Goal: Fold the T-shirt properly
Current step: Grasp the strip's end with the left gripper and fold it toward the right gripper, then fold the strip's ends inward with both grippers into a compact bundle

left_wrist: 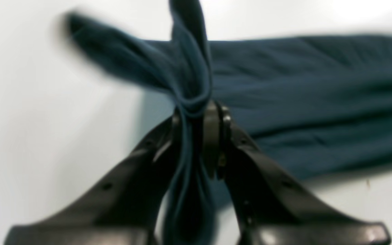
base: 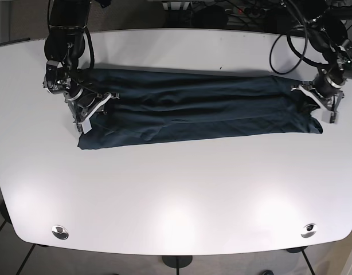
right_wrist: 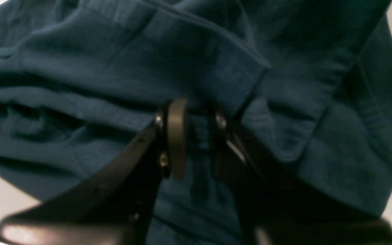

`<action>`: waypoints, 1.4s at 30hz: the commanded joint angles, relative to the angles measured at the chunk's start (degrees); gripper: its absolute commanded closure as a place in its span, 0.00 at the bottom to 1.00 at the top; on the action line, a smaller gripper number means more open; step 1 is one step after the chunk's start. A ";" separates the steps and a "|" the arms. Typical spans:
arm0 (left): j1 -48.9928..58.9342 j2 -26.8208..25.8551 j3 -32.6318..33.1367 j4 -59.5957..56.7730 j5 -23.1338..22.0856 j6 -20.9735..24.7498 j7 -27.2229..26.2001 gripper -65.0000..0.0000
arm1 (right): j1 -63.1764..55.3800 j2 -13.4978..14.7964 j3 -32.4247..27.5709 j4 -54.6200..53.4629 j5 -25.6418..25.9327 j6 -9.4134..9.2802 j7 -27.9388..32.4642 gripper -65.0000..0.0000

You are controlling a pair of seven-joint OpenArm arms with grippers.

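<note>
A dark teal T-shirt (base: pixel 193 109) lies folded into a long band across the white table (base: pixel 176 189). My left gripper (left_wrist: pixel 196 115) is at the band's right end in the base view (base: pixel 316 103), shut on a pinched fold of the shirt (left_wrist: pixel 189 68) lifted off the table. My right gripper (right_wrist: pixel 192 119) is at the band's left end in the base view (base: pixel 91 109), its fingers closed on a bunch of the shirt's fabric (right_wrist: pixel 114 68).
Cables (base: pixel 290 34) hang behind the table at the far right. Two round metal fittings (base: pixel 60 231) (base: pixel 308 230) sit near the table's front edge. The table's rounded edges show on all sides.
</note>
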 commanded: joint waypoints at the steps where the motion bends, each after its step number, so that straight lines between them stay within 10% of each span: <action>1: 0.83 2.17 3.37 6.50 1.80 -0.08 -1.18 0.93 | -0.12 0.27 0.12 0.41 -0.54 0.00 -1.48 0.84; 8: 0.74 11.84 19.54 8.17 13.76 -0.08 -1.35 0.93 | -0.12 -0.70 0.12 0.41 -0.54 0.00 -1.48 0.84; 17: -2.87 15.70 27.54 3.68 18.68 -0.08 -1.44 0.91 | -0.12 -0.87 0.12 0.41 -0.54 0.00 -1.48 0.84; 25: -4.80 16.50 35.45 1.31 18.42 -0.08 -1.27 0.44 | -0.12 -0.87 0.12 0.41 -0.54 0.00 -1.48 0.84; 30: -4.45 13.51 43.81 9.05 18.42 -0.08 -1.27 0.44 | 0.06 -0.79 0.21 2.25 1.57 0.00 -1.48 0.84; 34: -4.71 11.13 31.76 10.01 18.51 -0.08 -1.27 0.44 | 0.06 -0.35 7.68 7.53 13.61 -0.08 -4.73 0.82; 37: -4.71 9.55 24.90 8.43 18.33 -0.08 -1.35 0.45 | 1.37 0.18 15.15 7.79 20.29 -0.08 -8.95 0.63; 42: -5.24 7.79 19.54 -1.85 18.33 -0.08 -3.02 0.93 | 1.90 2.20 25.18 3.92 23.64 -0.44 -10.18 0.30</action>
